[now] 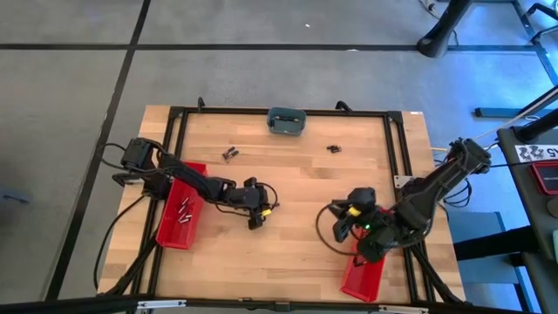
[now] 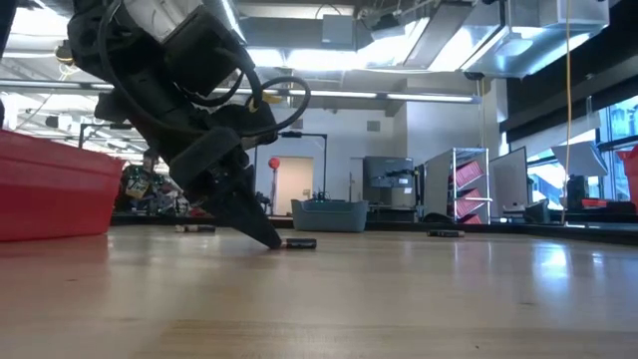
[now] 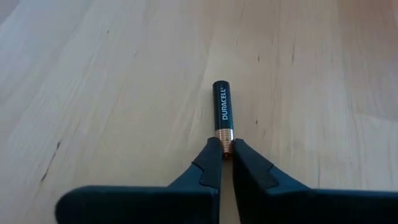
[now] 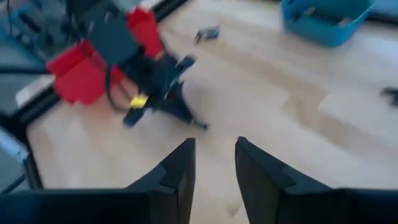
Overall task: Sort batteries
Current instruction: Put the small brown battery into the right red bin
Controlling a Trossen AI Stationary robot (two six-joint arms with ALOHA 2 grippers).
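Note:
My left gripper point(image 1: 256, 222) point(image 3: 226, 149) is low over the middle of the table, left of centre, shut on one end of a dark battery point(image 3: 222, 106) marked DURACELL. The low view shows that battery point(image 2: 301, 242) flat on the wood just past the fingertips. More batteries lie loose at the far side point(image 1: 230, 153) point(image 1: 333, 148), and several lie inside the left red bin point(image 1: 183, 214). My right gripper point(image 1: 342, 228) point(image 4: 214, 165) hangs above the table's right half, open, with nothing between its fingers. My left gripper pinches the battery's copper-coloured end point(image 3: 225, 134) between its two fingertips. The fingers slant down at the table and lie in line with the battery, which points straight away from them. The battery lies flat on the wood.
A grey-blue dish point(image 1: 286, 120) sits at the middle of the far edge. A second red bin point(image 1: 362, 277) stands at the near right, under the right arm. A black frame point(image 1: 174, 118) runs around the table. Bare wood lies between the two arms.

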